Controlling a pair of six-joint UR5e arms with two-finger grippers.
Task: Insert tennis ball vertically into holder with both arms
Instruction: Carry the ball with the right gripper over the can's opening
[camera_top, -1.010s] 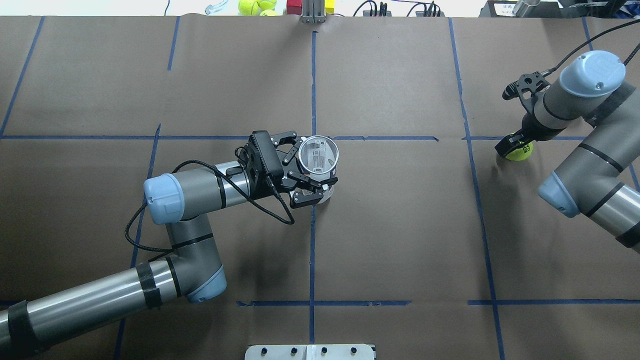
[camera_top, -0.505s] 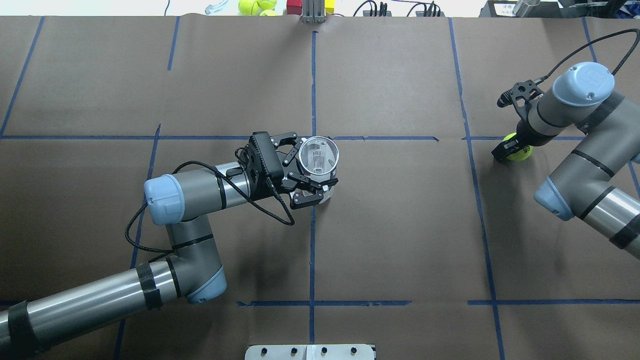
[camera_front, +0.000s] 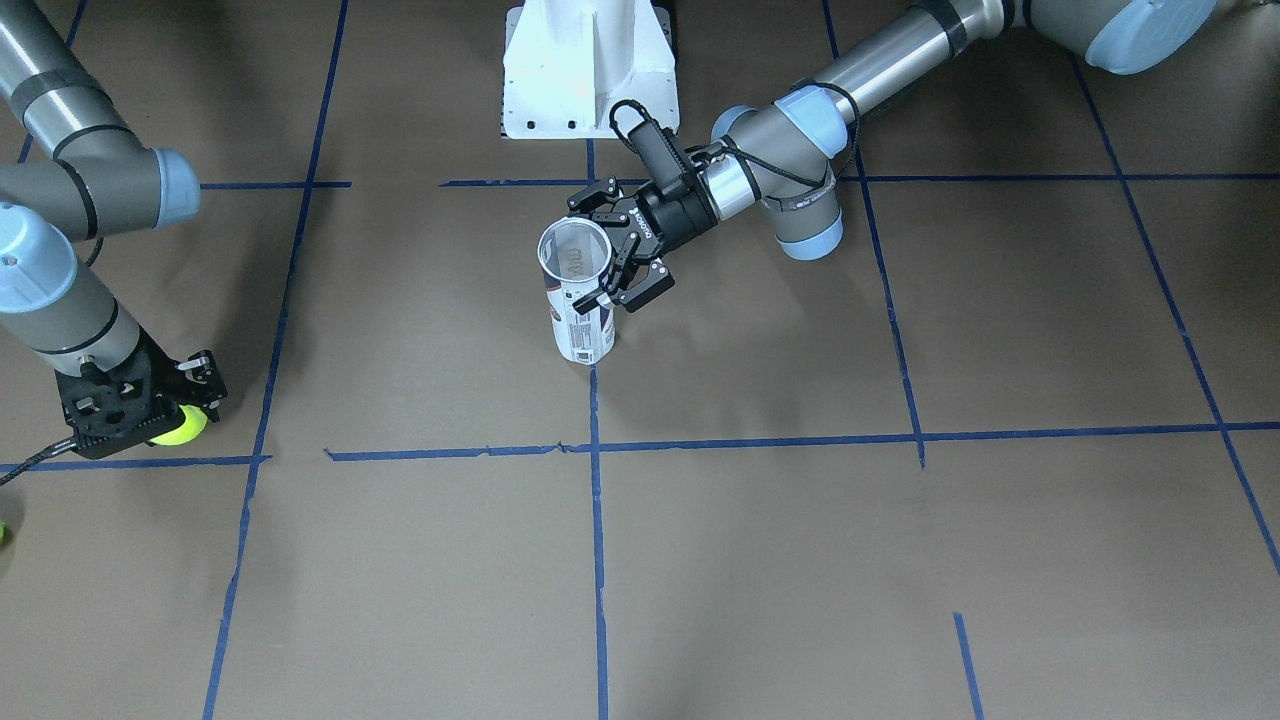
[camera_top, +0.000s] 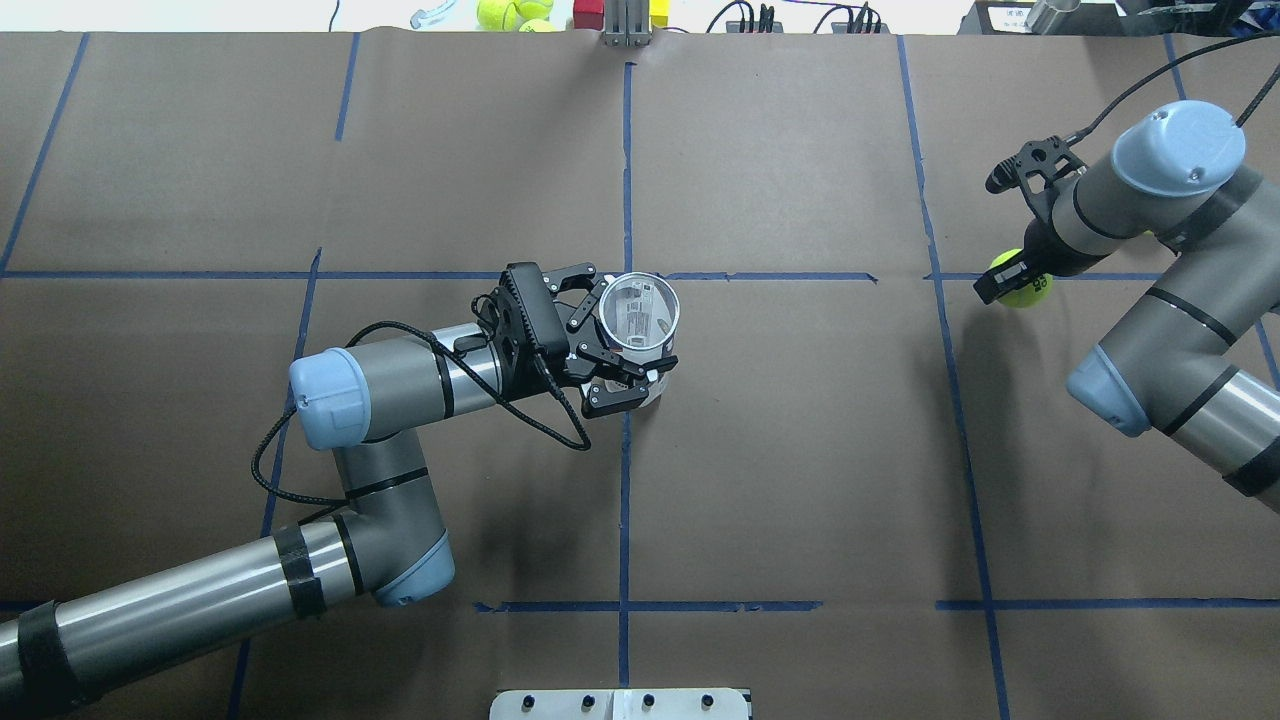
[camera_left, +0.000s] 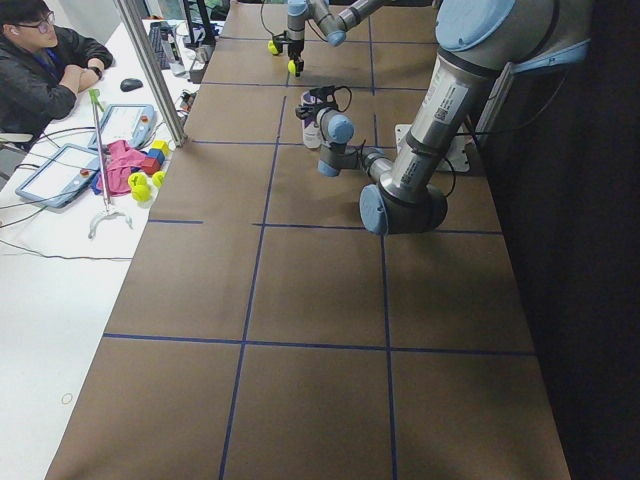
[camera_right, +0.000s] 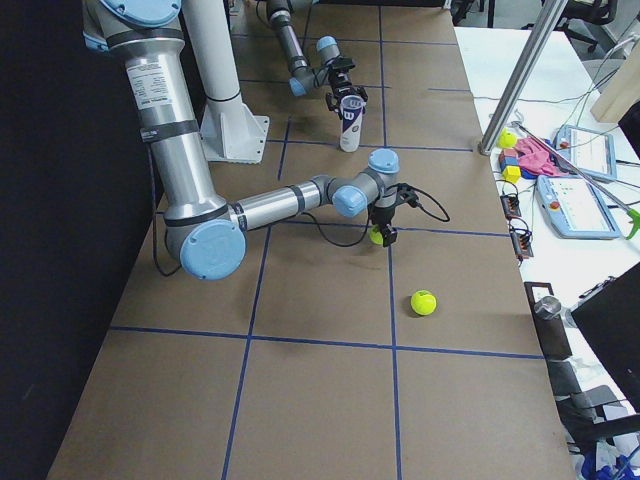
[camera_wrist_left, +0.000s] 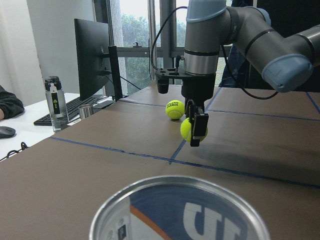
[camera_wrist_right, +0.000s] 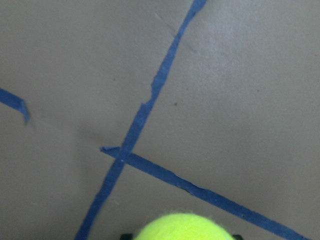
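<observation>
Nearest the robot, a white pedestal base sits on the brown surface, on the robot's side of the holder; from there the left arm reaches forward to the holder from its left side; the left fingers are closed around the holder's upper part, one on the near side and one on the far side, just below the rim.

The holder stands upright on a blue tape line, mouth open to the top; the overhead view looks straight down into it and shows no ball inside; the navy-and-white label covers its lower part in the front-facing view.

Well to the holder's right and slightly farther from the robot, the right arm points its wrist down; the right fingers pinch a tennis ball between them, with the ball hanging below the wrist; the left wrist view suggests it is just off the surface, though I cannot tell for sure.

Farther from the holder than the gripped ball, on that same right side, a second tennis ball lies loose on the surface, with dark lettering on it.

Beyond the surface's far edge from the holder are more yellow balls and a red block.
</observation>
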